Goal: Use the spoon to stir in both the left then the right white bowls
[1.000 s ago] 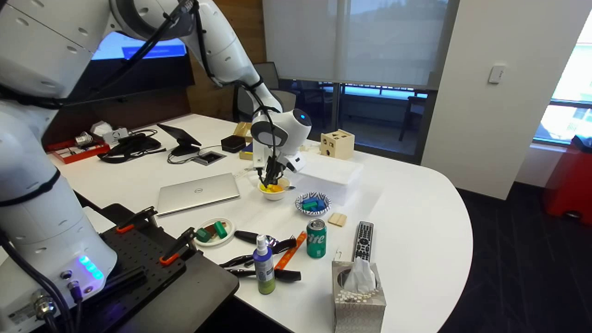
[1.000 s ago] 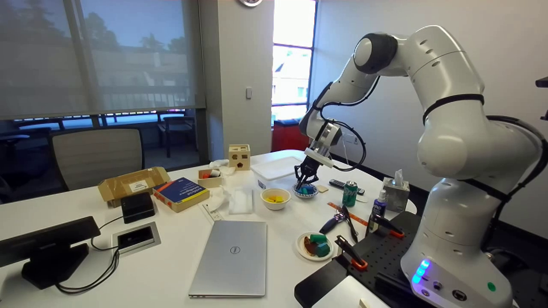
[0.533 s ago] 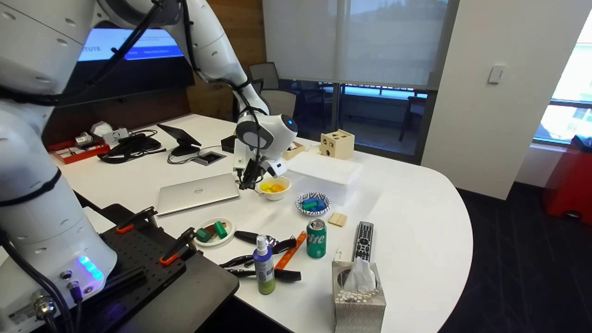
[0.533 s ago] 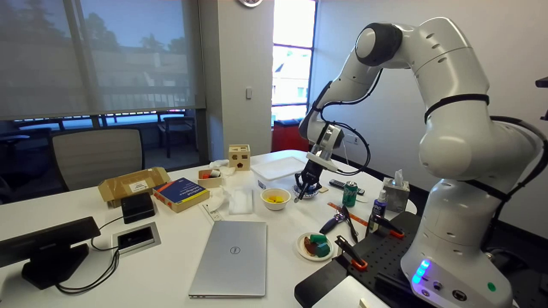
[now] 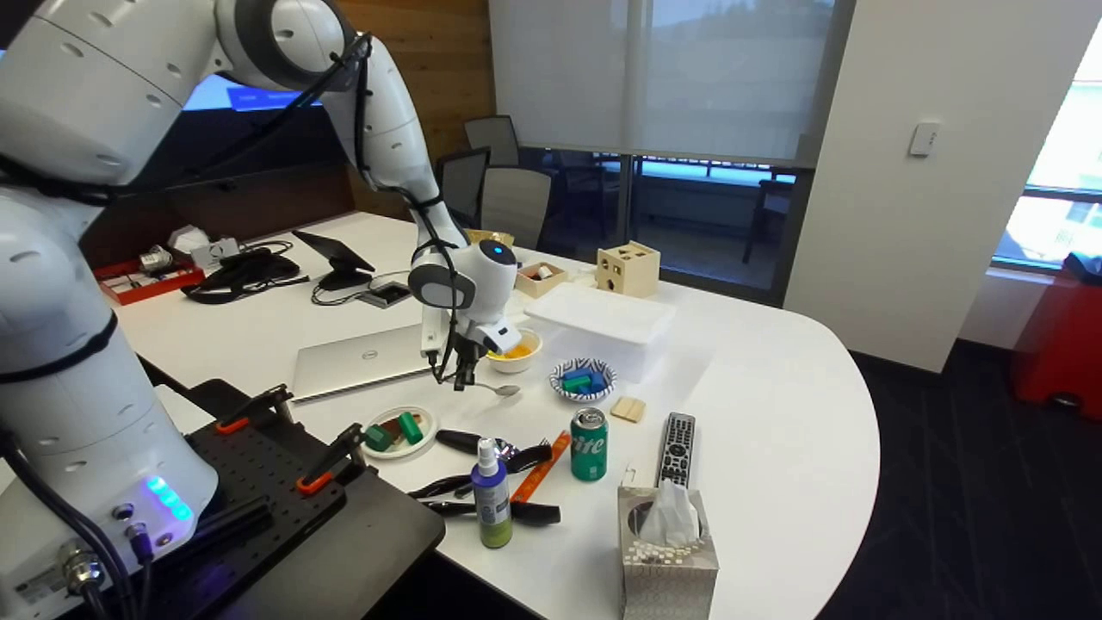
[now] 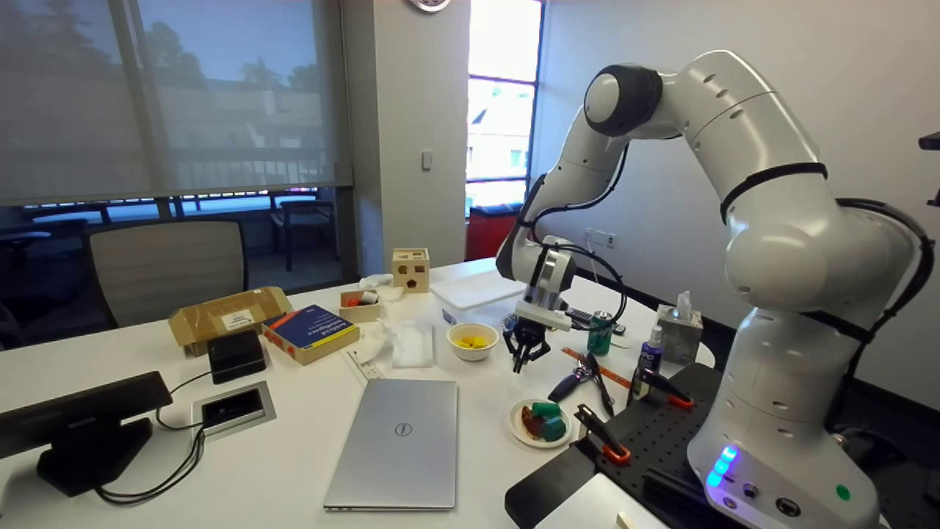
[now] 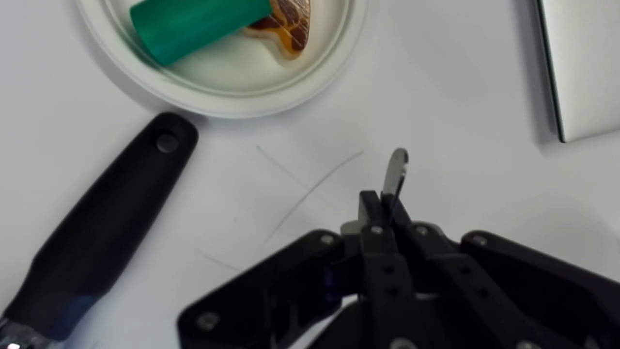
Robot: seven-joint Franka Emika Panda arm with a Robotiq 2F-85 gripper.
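Observation:
My gripper [image 5: 465, 377] is shut on a metal spoon [image 5: 506, 391]. The spoon's head sticks out sideways over the table in an exterior view; in the wrist view the handle end [image 7: 397, 167] stands out past the fingertips [image 7: 382, 198]. The white bowl with yellow pieces [image 5: 513, 365] is just beyond the gripper, and it also shows in an exterior view [image 6: 472, 353]. The white patterned bowl with blue and green pieces [image 5: 584, 396] stands beside it. The patterned bowl is mostly hidden behind the gripper [image 6: 520, 365] in an exterior view. The spoon touches neither bowl.
A white plate [image 7: 242, 104] with green pieces lies close by, with a black-handled tool [image 7: 106, 218] beside it. A laptop [image 5: 362, 357] lies near the gripper. A lidded clear box [image 5: 603, 314] stands behind the bowls. A can [image 5: 589, 448] and spray bottle [image 5: 492, 499] stand upright.
My gripper has moved with the spoon away from the bowls, toward the robot's base and the plate. The bowls have not moved.

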